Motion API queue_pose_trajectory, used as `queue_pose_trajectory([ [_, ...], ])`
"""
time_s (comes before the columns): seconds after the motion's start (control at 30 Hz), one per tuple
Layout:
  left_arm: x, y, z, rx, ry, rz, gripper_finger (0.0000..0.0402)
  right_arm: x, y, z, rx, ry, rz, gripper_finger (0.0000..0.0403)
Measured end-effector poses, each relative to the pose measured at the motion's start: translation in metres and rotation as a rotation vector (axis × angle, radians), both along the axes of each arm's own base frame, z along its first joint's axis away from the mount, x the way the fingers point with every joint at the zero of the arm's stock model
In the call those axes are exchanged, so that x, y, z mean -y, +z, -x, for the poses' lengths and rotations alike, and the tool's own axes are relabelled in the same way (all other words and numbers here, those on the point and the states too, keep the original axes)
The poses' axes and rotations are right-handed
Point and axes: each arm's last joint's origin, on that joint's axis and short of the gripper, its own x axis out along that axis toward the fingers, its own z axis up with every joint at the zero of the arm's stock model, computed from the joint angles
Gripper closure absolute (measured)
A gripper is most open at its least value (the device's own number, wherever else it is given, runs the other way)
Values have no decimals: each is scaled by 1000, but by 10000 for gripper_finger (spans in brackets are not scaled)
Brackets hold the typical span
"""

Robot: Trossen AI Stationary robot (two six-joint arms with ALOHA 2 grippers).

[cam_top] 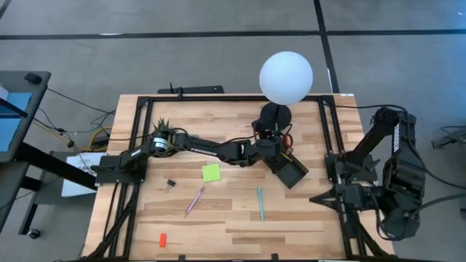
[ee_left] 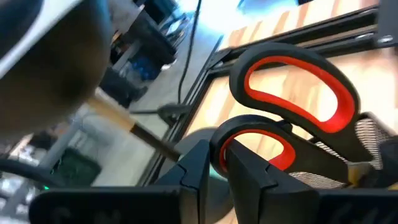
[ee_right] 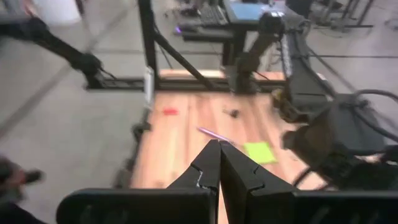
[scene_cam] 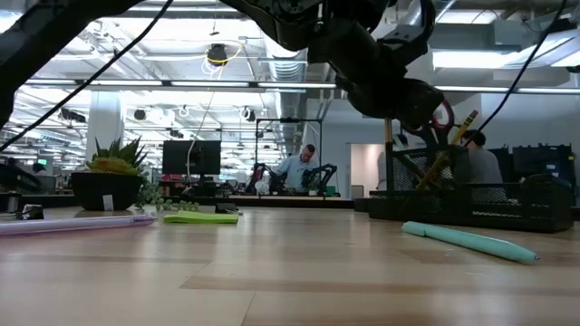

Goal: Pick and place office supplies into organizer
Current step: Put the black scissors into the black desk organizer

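The red-handled scissors stand handles-up in the black mesh organizer, next to a tan pencil. My left gripper is above the organizer and shut on the scissors; it also shows in the low view. On the table lie a lime-green sticky-note pad, a purple pen, a teal pen, a black clip and a red-orange piece. My right gripper is shut and empty high above the table's right part. My left gripper pinches the rim of the scissors' smaller handle loop between its two fingers. It comes from above and from the table's left. The scissors stand upright with their blades down inside the organizer; the blades are hidden by the mesh.
A white globe lamp on a round black base stands just behind the organizer. A spiky green potted plant sits at the far left beside the left arm. People sit in the room behind the table.
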Motion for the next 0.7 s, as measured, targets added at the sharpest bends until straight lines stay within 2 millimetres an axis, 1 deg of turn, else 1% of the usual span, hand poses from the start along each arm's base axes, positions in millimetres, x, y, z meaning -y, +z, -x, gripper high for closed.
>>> queue_pose_trajectory([
  [0.07,-4,-1,-1,22,-18,40,360,5,-2,-1,-16,-13,33,403],
  [0.2,-11,-1,-1,51,-44,92,360,7,-2,-5,-19,-31,39,403],
  [0.3,-10,0,-3,93,-93,154,356,9,-3,-8,-26,-41,46,403],
  [0.4,-6,3,-4,136,-135,218,350,11,-4,-11,-35,-34,116,403],
  [0.53,-5,4,-4,154,-150,236,341,14,-5,-14,-49,-15,220,403],
  [0.7,-8,4,-6,150,-233,261,315,15,-5,-15,-53,-9,251,403],
])
